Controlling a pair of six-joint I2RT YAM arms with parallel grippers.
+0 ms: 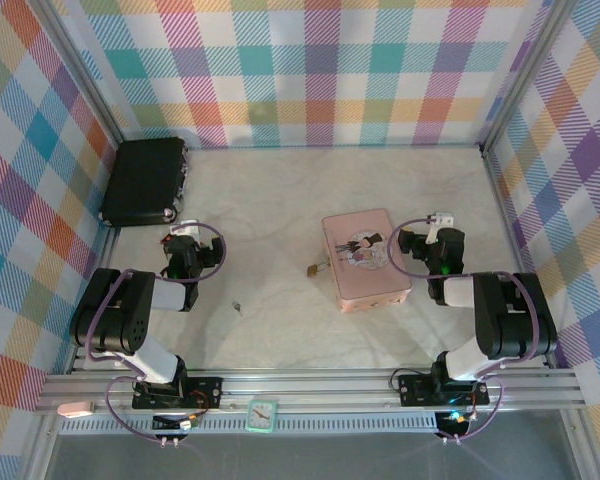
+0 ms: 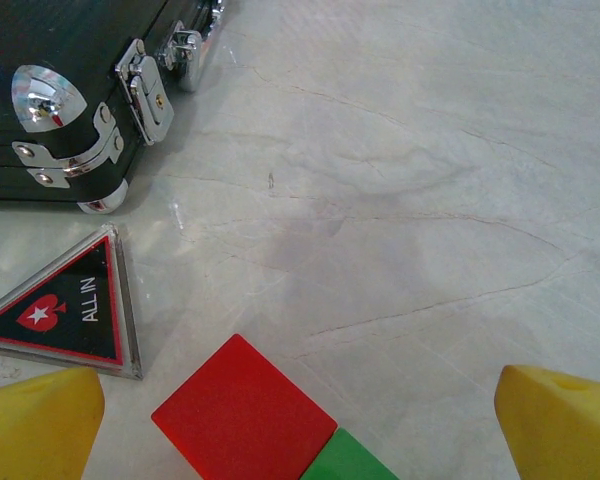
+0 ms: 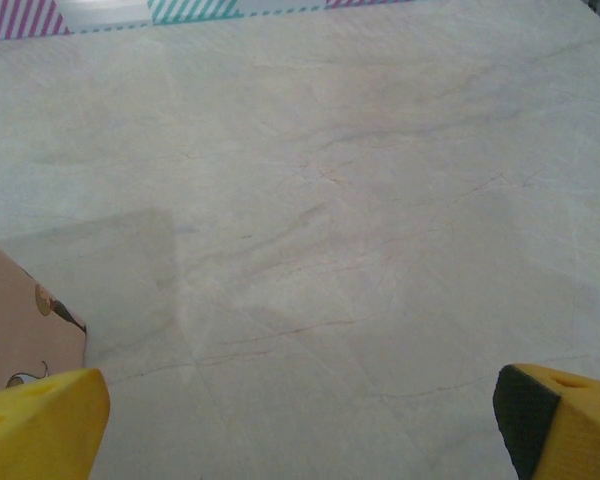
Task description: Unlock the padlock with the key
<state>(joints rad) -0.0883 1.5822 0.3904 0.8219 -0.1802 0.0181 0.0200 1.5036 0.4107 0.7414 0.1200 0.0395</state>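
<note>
The tiny brass padlock (image 1: 313, 268) lies on the pale table, right beside the left edge of the pink tin (image 1: 365, 258). Further left and nearer, the small silver key (image 1: 238, 306) rests alone on the table. My left gripper (image 1: 183, 236) is open near the black case, well left of the key, with nothing between its yellow fingers (image 2: 35, 425). My right gripper (image 1: 435, 225) is open just right of the tin, over bare table (image 3: 300, 250), its yellow fingertips (image 3: 50, 415) wide apart and empty.
A black case (image 2: 60, 90) with metal latches sits at the back left. Below the left gripper (image 2: 298, 400) lie a triangular "ALL IN" plaque (image 2: 75, 305), a red piece (image 2: 242, 415) and a green piece (image 2: 355, 462). Checked walls enclose the table.
</note>
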